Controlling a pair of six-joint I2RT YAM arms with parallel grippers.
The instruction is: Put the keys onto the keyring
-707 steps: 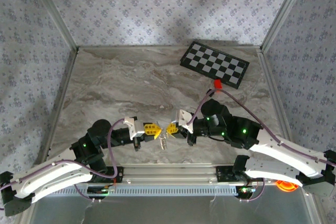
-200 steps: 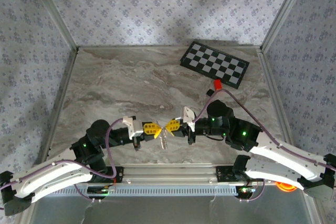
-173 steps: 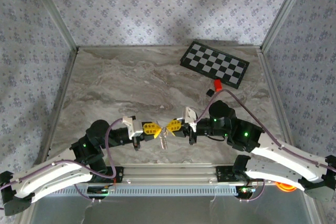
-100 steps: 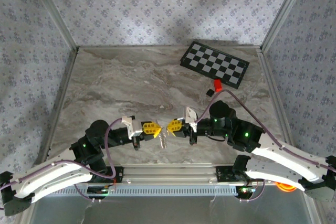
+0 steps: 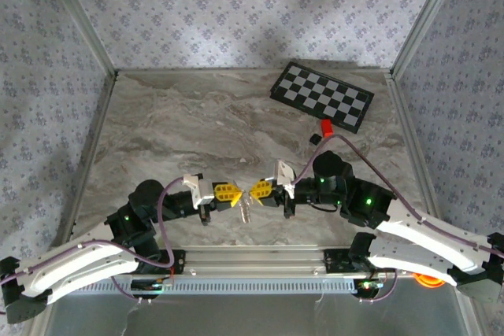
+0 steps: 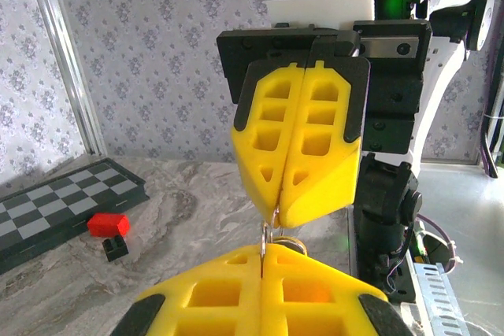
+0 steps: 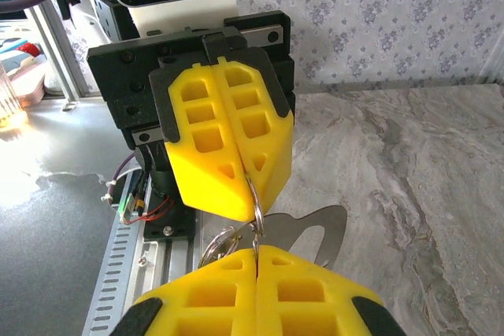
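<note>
My two yellow grippers meet tip to tip high over the near middle of the marble table. The left gripper point(image 5: 233, 195) and the right gripper point(image 5: 257, 190) are both shut on the keyring point(image 7: 256, 198), a thin silver loop stretched between their tips. In the left wrist view the keyring point(image 6: 266, 235) runs from my left gripper point(image 6: 263, 264) up into the right one. A flat silvery key point(image 7: 315, 230) and a smaller ring point(image 7: 220, 245) hang just beyond my right gripper point(image 7: 256, 252). From above, the keys point(image 5: 246, 210) dangle under the two tips.
A checkerboard point(image 5: 321, 97) lies at the back right, with a small red block point(image 5: 325, 127) and a black block point(image 5: 314, 139) beside it. An aluminium rail point(image 5: 260, 258) runs along the near edge, below the grippers. Patterned walls enclose the table.
Since the oldest frame the right arm's wrist has swung and its gripper sits a touch higher. Over the last second both grippers hold still, shut on the ring.
</note>
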